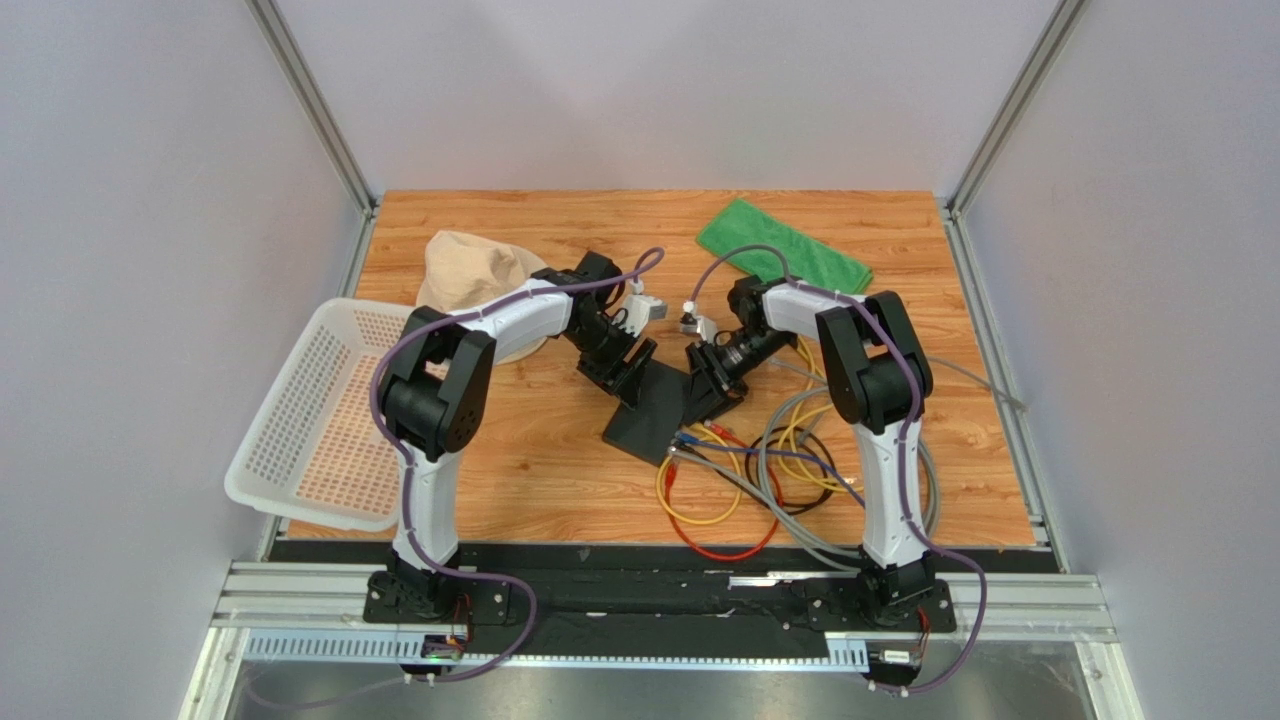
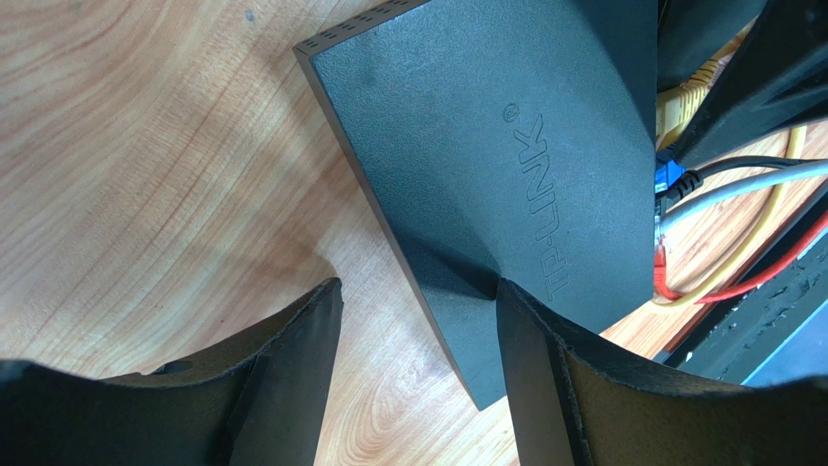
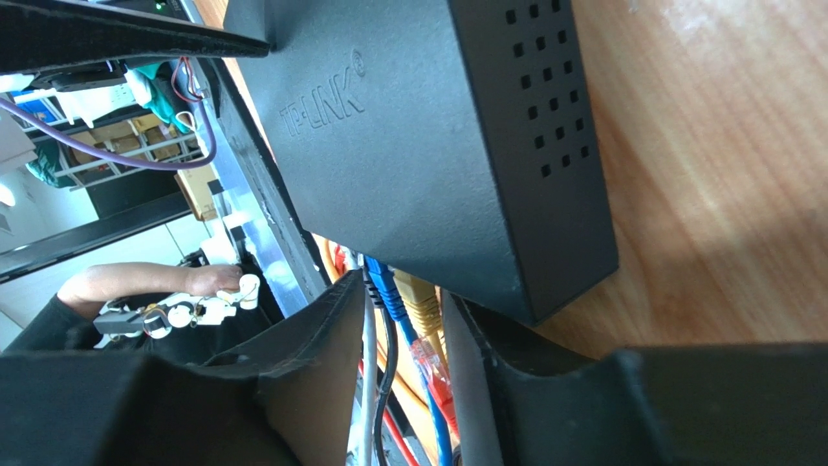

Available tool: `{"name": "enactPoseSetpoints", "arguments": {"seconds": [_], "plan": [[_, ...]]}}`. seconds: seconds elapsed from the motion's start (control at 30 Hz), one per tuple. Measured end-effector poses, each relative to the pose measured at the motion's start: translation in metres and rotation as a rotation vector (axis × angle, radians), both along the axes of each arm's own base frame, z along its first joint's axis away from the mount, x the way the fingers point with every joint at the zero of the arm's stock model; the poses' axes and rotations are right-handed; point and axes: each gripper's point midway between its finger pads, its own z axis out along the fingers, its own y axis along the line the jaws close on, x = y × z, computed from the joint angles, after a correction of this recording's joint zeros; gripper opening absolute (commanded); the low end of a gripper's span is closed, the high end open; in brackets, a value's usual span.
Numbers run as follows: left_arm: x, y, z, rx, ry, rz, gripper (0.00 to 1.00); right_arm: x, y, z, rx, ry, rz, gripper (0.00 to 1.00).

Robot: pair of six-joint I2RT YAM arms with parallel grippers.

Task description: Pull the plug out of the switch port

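Observation:
The switch (image 1: 649,413) is a flat matte-black box lying diagonally mid-table, marked TP-LINK in the left wrist view (image 2: 486,146) and the right wrist view (image 3: 418,146). My left gripper (image 1: 624,368) is open over its far corner (image 2: 418,291): one finger (image 2: 544,369) rests on the switch's top, the other is over bare wood. My right gripper (image 1: 718,375) is at the port edge, its jaws narrowly parted (image 3: 400,303) around a blue plug (image 3: 387,286), a yellow plug (image 3: 420,303) and grey and black cables. A red-booted plug (image 3: 437,379) hangs loose below them.
A tangle of grey, yellow, red and black cables (image 1: 751,480) lies right of the switch. A green cloth (image 1: 781,248) lies at the back right, a beige cloth (image 1: 466,270) at the back left. A white basket (image 1: 308,405) sits on the left edge.

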Motion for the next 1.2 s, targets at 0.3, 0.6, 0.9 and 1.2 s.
{"name": "enactPoseSetpoints", "arguments": {"seconds": [0.3, 0.6, 0.9, 1.2], "plan": [[0.0, 0.0, 0.0, 0.0, 0.0, 0.001, 0.68, 0.002, 0.0, -0.004, -0.023, 0.029, -0.028, 0.38], [0.0, 0.0, 0.0, 0.0, 0.0, 0.001, 0.68, 0.003, 0.0, -0.006, -0.046, 0.056, -0.052, 0.17], [0.002, 0.002, 0.0, 0.01, -0.008, 0.008, 0.74, 0.004, 0.0, -0.005, -0.05, 0.067, -0.058, 0.1], [0.034, 0.01, 0.052, 0.0, -0.259, 0.046, 0.54, 0.016, 0.005, -0.005, -0.058, 0.064, -0.063, 0.08]]}}
